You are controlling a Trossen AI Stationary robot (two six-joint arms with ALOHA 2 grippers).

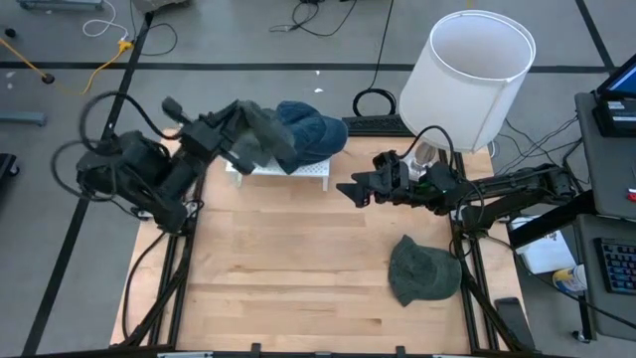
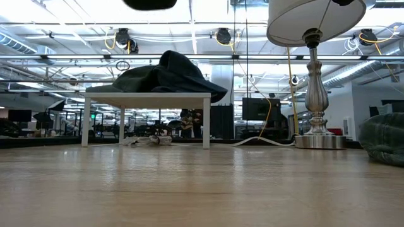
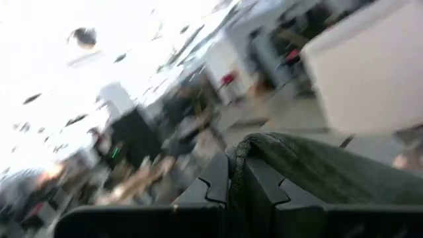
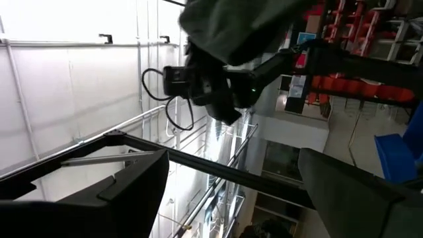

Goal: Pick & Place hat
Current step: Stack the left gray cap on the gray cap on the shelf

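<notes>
My left gripper (image 1: 242, 125) is raised over the left end of a small white stand (image 1: 283, 170) and is shut on a grey-green hat (image 1: 268, 136). A blue hat (image 1: 316, 129) lies on the stand beside it. In the low view a dark heap of hats (image 2: 167, 75) shows on the stand (image 2: 146, 98). A second green hat (image 1: 425, 270) lies flat on the wooden table at the right. My right gripper (image 1: 350, 189) hovers open over the table's middle right, with nothing between its fingers (image 4: 132, 192). My left gripper pinches a folded edge of the grey-green hat (image 3: 246, 149) between its two shut fingers (image 3: 211, 182). The fingers come roughly level from the table's left. The hat drapes away from them toward the blue hat. I cannot tell whether its lower part rests on the stand.
A lamp with a large white shade (image 1: 469, 72) stands at the far right of the table, its metal foot (image 2: 319, 141) showing in the low view. Cables (image 1: 373, 102) lie behind the stand. The near half of the wooden table (image 1: 298, 288) is bare but for the second green hat.
</notes>
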